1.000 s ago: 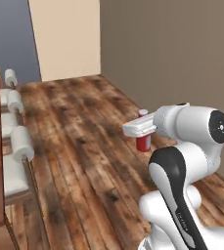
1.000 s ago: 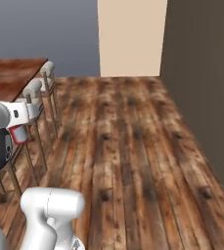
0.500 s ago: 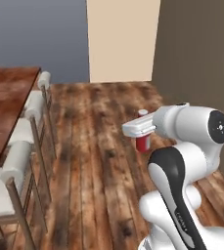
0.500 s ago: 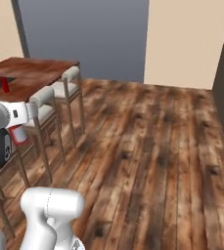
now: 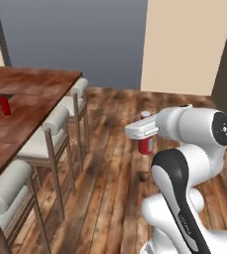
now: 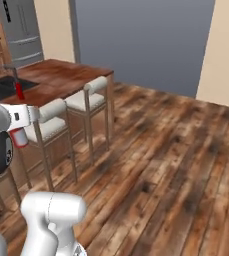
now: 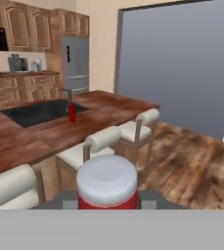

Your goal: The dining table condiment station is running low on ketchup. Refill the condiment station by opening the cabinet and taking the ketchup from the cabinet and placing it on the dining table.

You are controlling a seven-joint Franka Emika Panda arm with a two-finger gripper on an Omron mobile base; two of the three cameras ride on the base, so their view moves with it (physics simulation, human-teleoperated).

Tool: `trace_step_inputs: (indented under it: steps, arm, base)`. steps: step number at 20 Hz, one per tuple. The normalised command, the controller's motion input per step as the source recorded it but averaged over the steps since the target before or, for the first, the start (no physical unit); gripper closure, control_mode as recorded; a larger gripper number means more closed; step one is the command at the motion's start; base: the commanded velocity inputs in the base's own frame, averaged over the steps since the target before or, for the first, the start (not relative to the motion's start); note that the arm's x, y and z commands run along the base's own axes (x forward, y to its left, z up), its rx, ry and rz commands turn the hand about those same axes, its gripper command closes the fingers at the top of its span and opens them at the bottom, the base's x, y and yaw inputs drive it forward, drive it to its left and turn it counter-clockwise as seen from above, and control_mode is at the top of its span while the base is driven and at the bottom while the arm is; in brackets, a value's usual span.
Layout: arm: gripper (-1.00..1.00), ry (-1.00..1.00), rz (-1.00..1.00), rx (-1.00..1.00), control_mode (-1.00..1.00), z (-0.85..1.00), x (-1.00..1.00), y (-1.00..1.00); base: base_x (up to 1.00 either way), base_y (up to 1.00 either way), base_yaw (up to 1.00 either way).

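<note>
My gripper (image 5: 143,134) is shut on the ketchup (image 5: 145,146), a small red bottle with a white cap, and holds it upright above the wood floor. From the right base view the ketchup (image 6: 20,138) hangs under the gripper (image 6: 22,129), near the stools. In the hand view the ketchup (image 7: 107,181) sits close up between the fingertips (image 7: 67,199). The dining table (image 5: 35,92) with its dark wood top lies to the left, apart from the bottle. Brown cabinets with arched doors (image 7: 18,22) hang on the far wall; I cannot tell which is the task's cabinet.
An all-red bottle (image 5: 5,105) stands on the dining table beside the black sink (image 7: 35,111). Three white-cushioned stools (image 5: 53,124) line the table's near side, between me and the top. A grey fridge (image 7: 75,61) stands beyond. Open wood floor (image 6: 176,150) spreads to the right.
Both base views have swung round with the base, bringing the dining table and stools further into view. The ketchup stays in the gripper at the same spot relative to the arm.
</note>
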Motion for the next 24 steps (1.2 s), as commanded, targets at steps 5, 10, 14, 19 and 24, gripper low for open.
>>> trace_step_inputs:
  steps: [5, 10, 14, 19, 24]
  arm:
    - [1.0, 0.0, 0.0, 0.0, 1.0, 0.0, 0.0, 0.0]
    - [1.0, 0.0, 0.0, 0.0, 1.0, 0.0, 0.0, 0.0]
    - [1.0, 0.0, 0.0, 0.0, 1.0, 0.0, 0.0, 0.0]
    - [1.0, 0.0, 0.0, 0.0, 1.0, 0.0, 0.0, 0.0]
    - [1.0, 0.0, 0.0, 0.0, 1.0, 0.0, 0.0, 0.0]
  base:
    - [1.0, -0.58, 0.51]
    - [0.97, -0.63, 0.5]
    - [0.88, -0.67, 0.48]
    - [0.78, -0.65, 0.48]
    - [0.81, -0.46, 0.47]
